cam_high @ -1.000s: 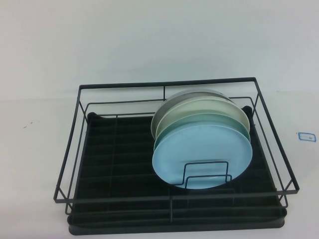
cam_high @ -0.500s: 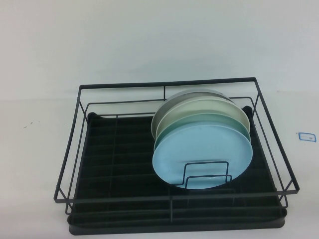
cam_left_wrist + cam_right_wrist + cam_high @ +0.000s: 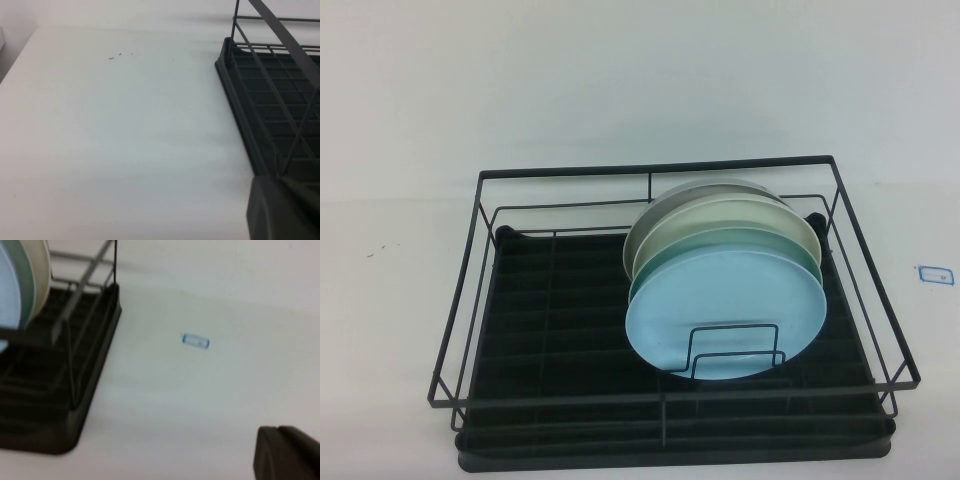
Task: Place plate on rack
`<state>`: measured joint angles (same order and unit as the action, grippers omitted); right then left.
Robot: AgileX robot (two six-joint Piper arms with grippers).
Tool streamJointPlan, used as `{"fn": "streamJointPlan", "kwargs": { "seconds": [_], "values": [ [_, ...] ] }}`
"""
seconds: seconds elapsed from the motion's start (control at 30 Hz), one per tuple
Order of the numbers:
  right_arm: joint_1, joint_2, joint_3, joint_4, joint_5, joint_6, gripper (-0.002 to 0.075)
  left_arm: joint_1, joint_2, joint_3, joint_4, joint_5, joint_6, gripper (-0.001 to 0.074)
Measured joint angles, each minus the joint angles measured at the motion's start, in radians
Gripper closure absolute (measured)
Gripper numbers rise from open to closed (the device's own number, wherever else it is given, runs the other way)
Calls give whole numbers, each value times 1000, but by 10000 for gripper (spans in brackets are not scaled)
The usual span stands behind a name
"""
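Note:
The light sky-blue plate (image 3: 725, 315) stands on edge in the black wire rack (image 3: 660, 168), at the front of a row of plates and leaning against a wire loop divider. Its edge also shows in the right wrist view (image 3: 7, 295). Neither gripper shows in the high view. My left gripper (image 3: 274, 182) is shut and empty, above the table in front of the rack's left end (image 3: 270, 100). My right gripper (image 3: 277, 431) is shut and empty, over the bare table to the right of the rack (image 3: 55, 425).
Behind the blue plate stand a mint-green plate (image 3: 720, 250), a cream plate (image 3: 720, 215) and a grey plate (image 3: 710, 190). The rack's left half holds no plates. A small blue-edged label (image 3: 934, 272) lies on the white table to the right; it also shows in the right wrist view (image 3: 195, 341).

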<state>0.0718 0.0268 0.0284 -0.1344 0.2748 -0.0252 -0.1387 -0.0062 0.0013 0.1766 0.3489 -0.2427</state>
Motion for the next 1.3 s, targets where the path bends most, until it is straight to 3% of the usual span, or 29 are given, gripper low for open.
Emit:
{"fn": "streamJointPlan", "kwargs": {
  "seconds": [0.13,0.4,1.3],
  "values": [
    [0,-35,0,-19,88,-4,728,0,0,0,0,0,0,735],
    [0,-37,0,-21,95,74,728,0,0,0,0,0,0,735],
    [0,-37,0,-16,97,78,728,0,0,0,0,0,0,735]
  ]
}}
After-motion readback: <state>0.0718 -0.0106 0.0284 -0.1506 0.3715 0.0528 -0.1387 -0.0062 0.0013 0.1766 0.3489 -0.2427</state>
